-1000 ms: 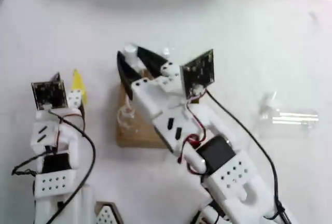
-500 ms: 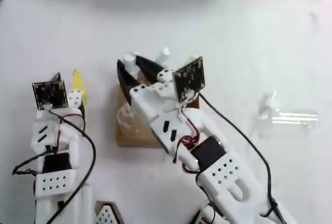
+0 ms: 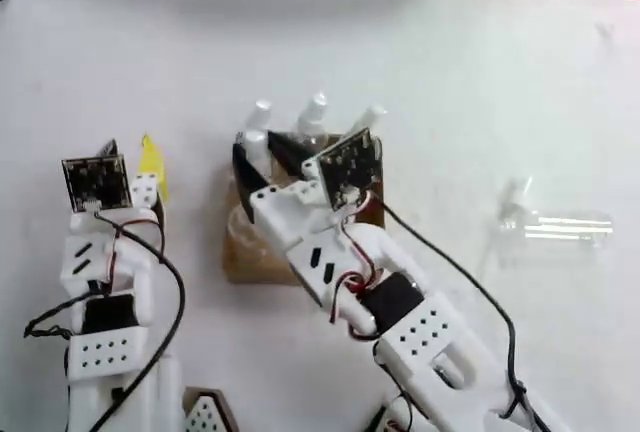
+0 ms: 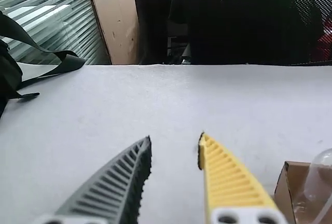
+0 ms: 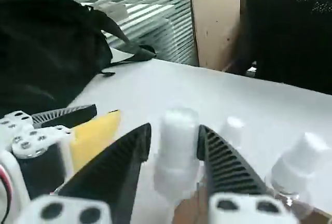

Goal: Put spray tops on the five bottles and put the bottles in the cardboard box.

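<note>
Back slides the right gripper, jaws clamped on a white plastic spray top over the brown cardboard box, so lower it straight, clear of the capped bottles inside, while the left gripper hangs beside the box, jaws apart.

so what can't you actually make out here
Cardboard box inside, high view: the right arm covers it, so the bottle count is unsure.
Clear bottle lying off by itself, high view: too faint to tell if it has a top.
Bottle body under the spray top in the right gripper, right wrist view: the gripper hides it.
</note>
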`<action>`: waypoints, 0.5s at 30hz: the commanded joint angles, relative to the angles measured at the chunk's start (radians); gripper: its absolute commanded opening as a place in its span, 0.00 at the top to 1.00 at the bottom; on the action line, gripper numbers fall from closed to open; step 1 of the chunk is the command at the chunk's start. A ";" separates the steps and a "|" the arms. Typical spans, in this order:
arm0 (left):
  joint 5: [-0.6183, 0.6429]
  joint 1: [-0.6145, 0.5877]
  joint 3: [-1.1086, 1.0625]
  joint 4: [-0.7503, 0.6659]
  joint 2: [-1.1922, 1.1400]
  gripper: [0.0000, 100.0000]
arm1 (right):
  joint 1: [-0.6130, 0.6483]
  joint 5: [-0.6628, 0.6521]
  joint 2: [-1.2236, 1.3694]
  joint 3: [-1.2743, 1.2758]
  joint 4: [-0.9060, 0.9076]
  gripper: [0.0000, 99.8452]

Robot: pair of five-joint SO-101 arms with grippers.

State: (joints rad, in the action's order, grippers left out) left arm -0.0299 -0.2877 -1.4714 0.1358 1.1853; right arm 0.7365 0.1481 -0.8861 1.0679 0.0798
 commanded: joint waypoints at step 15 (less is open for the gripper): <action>0.008 -0.002 0.006 -0.028 0.016 0.85 | -0.025 -0.072 -0.163 -0.233 0.283 0.81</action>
State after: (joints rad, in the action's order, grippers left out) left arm -0.0299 -0.2877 -1.4714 0.1358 1.1853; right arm 0.7795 0.0944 -0.9398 1.0050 0.1688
